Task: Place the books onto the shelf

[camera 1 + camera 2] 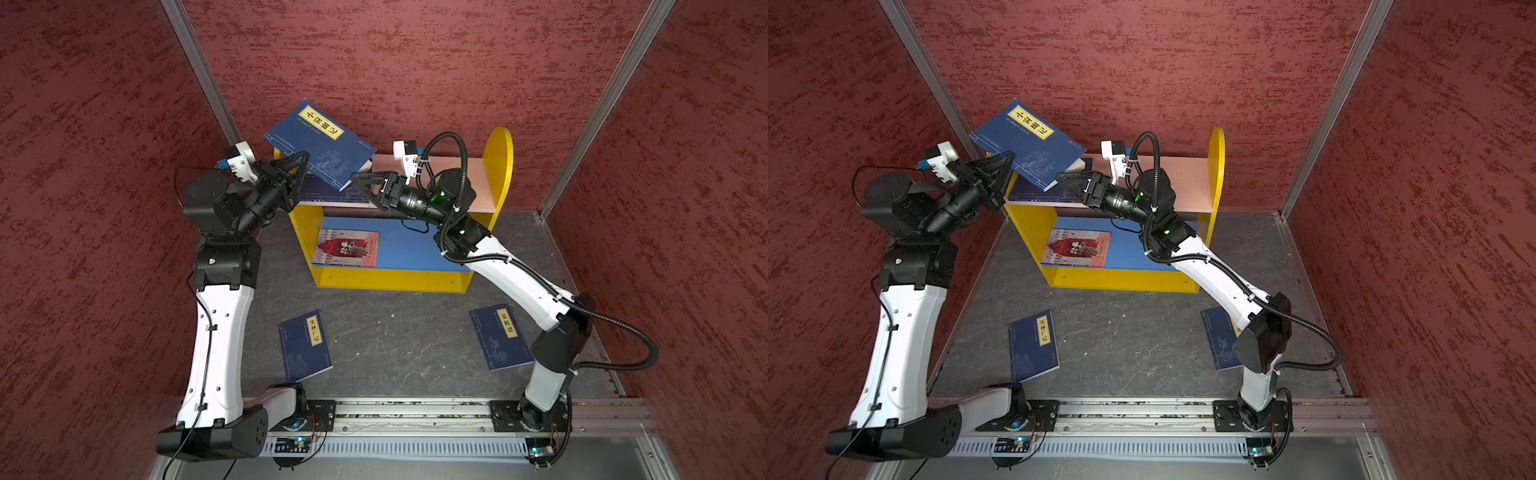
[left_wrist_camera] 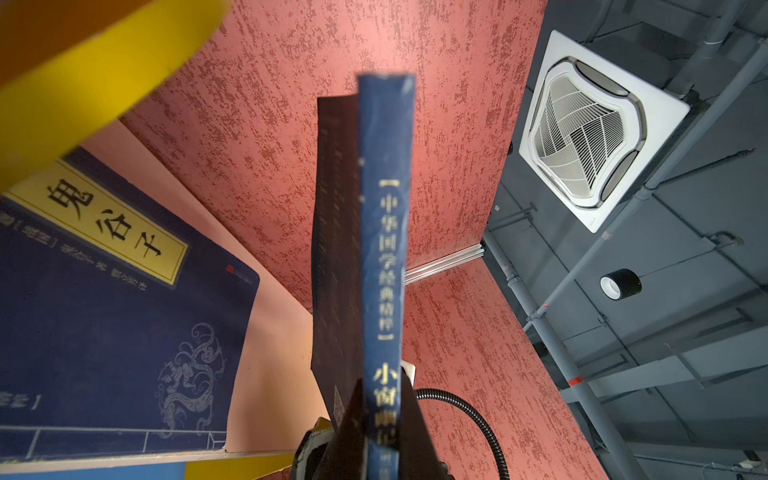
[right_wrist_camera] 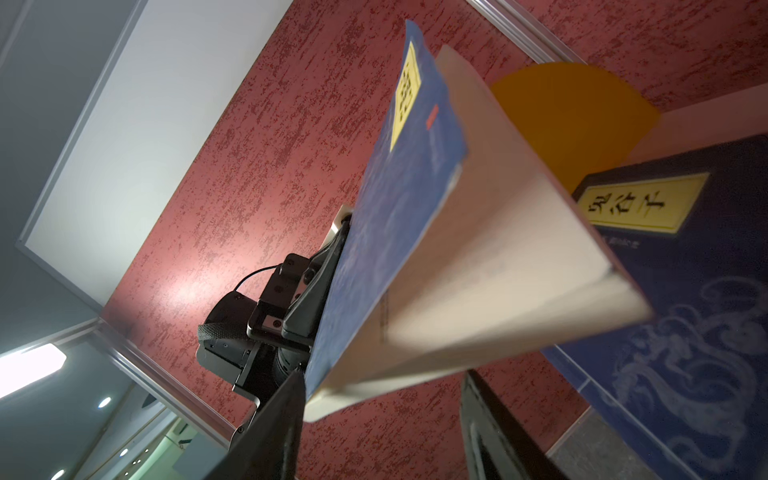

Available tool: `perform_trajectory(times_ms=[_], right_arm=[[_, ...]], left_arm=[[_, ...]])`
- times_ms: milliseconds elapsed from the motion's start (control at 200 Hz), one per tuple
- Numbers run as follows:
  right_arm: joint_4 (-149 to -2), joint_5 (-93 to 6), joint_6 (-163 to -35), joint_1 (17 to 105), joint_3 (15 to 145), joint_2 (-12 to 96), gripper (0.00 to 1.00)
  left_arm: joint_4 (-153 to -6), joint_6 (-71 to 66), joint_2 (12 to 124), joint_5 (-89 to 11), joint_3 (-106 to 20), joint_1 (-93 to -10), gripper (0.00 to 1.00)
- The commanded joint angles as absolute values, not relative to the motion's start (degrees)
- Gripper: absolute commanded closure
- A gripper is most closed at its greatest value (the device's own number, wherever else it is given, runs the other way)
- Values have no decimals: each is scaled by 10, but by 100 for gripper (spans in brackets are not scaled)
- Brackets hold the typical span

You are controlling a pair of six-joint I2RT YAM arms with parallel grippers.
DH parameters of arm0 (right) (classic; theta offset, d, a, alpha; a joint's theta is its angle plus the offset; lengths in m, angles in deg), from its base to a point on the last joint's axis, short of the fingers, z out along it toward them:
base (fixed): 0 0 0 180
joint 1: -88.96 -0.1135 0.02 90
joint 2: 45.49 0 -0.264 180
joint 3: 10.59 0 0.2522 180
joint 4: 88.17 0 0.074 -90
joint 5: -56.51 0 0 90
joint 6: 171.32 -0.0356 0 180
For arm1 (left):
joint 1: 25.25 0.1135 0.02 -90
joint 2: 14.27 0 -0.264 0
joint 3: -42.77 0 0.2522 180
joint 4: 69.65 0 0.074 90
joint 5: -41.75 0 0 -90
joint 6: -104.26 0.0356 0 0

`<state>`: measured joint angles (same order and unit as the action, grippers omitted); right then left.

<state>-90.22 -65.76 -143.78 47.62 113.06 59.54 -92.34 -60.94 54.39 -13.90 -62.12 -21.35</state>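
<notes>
**A:** so where's everything vs the shelf [image 1: 395,280]?

**B:** in front of it: left floor book [image 1: 305,345] and right floor book [image 1: 500,343]. red book [image 1: 348,248] on its lower board, shelved navy book [image 2: 104,324] on the upper one. over its left end, left gripper [image 1: 306,158] is clamped on the raised book [image 1: 320,141] by the spine; right gripper [image 1: 355,178] has jaws spread at its corner.

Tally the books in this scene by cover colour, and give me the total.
Navy blue: 4 (the held book, the upper-board book, the left floor book, the right floor book)
Red: 1 (the red book, lying on the lower board of the shelf)
Total: 5 books
</notes>
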Motion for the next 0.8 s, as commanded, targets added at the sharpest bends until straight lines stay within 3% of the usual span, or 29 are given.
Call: perform_trajectory(times_ms=[0,250,366,436,506,606,646,746,797], right_arm=[[-940,-676,-1464,480,1173,611,40],[-913,-686,-1471,483,1260,663,45],[-884,-683,-1460,483,1285,675,57],[-866,-679,-1451,484,1289,676,71],[-851,-675,-1444,486,1290,673,79],[-834,-673,-1434,489,1289,670,89],[-828,-675,-1433,491,1290,669,100],[-810,-679,-1427,496,1289,663,100],[-798,-680,-1422,499,1289,658,100]], left_arm=[[-885,-617,552,-146,-635,-213,100],[-896,-609,551,-146,-619,-214,100],[-907,-604,548,-146,-616,-214,100],[-916,-603,546,-146,-613,-214,100],[-928,-604,544,-147,-611,-214,100],[-942,-606,542,-149,-604,-214,90],[-944,-606,540,-149,-600,-215,86],[-950,-599,536,-146,-592,-214,59],[-952,-594,532,-145,-591,-212,52]])
